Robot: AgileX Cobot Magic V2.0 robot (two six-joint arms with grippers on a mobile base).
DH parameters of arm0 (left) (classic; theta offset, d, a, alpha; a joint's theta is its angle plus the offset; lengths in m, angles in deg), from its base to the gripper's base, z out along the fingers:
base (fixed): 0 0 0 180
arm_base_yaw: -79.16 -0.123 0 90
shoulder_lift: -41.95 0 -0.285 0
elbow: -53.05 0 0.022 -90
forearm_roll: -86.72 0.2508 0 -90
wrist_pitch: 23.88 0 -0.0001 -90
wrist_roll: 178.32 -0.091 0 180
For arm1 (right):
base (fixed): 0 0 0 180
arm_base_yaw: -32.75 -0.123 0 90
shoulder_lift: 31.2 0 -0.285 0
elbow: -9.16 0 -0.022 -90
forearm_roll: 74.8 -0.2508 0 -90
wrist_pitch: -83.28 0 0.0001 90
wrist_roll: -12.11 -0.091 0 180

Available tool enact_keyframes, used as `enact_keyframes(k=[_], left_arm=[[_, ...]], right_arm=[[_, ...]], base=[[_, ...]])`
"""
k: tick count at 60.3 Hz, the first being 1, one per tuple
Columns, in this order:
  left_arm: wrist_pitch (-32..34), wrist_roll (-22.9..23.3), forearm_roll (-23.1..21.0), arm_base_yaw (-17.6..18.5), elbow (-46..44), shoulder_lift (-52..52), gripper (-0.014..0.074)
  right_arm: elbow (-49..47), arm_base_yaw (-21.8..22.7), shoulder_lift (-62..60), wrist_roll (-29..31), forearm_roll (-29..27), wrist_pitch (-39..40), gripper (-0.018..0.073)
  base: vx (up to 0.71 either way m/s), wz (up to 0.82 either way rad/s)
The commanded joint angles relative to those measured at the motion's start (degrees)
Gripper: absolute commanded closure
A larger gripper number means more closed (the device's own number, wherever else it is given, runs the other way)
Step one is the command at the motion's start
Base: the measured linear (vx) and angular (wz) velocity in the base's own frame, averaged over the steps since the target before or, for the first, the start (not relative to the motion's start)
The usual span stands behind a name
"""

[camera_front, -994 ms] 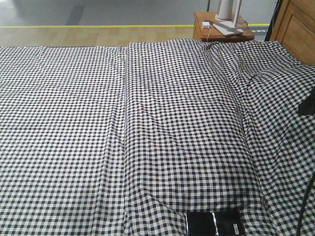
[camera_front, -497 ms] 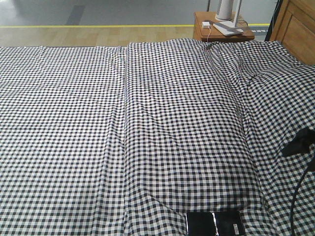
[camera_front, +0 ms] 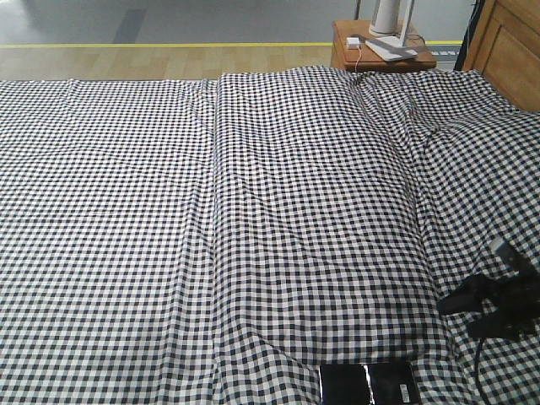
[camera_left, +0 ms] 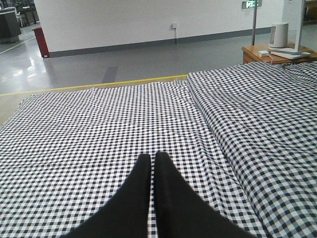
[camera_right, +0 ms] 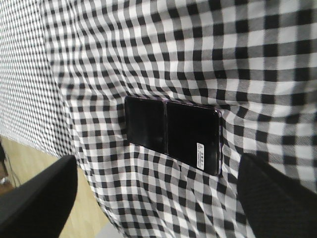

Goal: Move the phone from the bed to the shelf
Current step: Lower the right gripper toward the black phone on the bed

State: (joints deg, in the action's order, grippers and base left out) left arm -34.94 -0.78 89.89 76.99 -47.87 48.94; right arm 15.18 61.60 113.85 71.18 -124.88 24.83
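At the near edge of the bed [camera_front: 253, 211] lies one phone [camera_front: 369, 384], flat and dark side up. Two pincers show: the right pincer [camera_front: 460, 317] hovers near it with fingers spread wide apart, and the left pincer [camera_left: 150, 159] hangs over the sheet, fingers together.

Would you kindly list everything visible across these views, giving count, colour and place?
phone: one, glossy black with a white sticker, flat on the bed near its front edge.
bed: one, black-and-white check sheet, fills most of each view.
bedside table: one, reddish-brown, beyond the bed's far right corner.
white items: several on that table, too small to identify.
wooden furniture: one, light brown, top right corner.
floor: grey with a yellow line, beyond the bed.
red bin: one, far left by the wall.
left end effector: black, shut, over the bed.
right end effector: black, open, right of the phone.
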Motion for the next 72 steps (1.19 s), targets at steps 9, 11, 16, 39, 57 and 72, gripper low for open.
enact_keyframes(k=[9, 11, 16, 39, 57, 72], left_arm=[[4.07, 0.22, -0.26, 0.02, -1.46, -0.65, 0.0596], [4.07, 0.22, -0.26, 0.02, -1.46, -0.65, 0.0596], [4.07, 0.22, -0.26, 0.02, -1.46, -0.65, 0.0596], [4.07, 0.22, -0.26, 0.02, -1.46, -0.65, 0.0596], [4.07, 0.22, -0.26, 0.02, -1.46, -0.65, 0.0596], [4.07, 0.22, -0.26, 0.02, -1.46, -0.65, 0.0596]], right_arm=[[-1.04, -3.24, 4.07, 5.94, -4.98, -0.17, -0.0041], [-1.33, -3.76, 5.15, 6.4, -5.37, 0.04, -0.004], [-2.75, -3.77, 8.01, 6.49, -5.84, -0.77, -0.0039], [-7.89, -3.71, 15.53, 6.79, -6.18, -4.75, -0.0033], [-8.22, -3.71, 18.97, 7.97, -6.16, -5.0, -0.0033], [-8.28, -3.71, 21.36, 8.81, -7.42, -6.14, -0.0033]], base=[[0.0, 0.0], [0.0, 0.0], [0.0, 0.0], [0.0, 0.0], [0.0, 0.0], [0.0, 0.0]])
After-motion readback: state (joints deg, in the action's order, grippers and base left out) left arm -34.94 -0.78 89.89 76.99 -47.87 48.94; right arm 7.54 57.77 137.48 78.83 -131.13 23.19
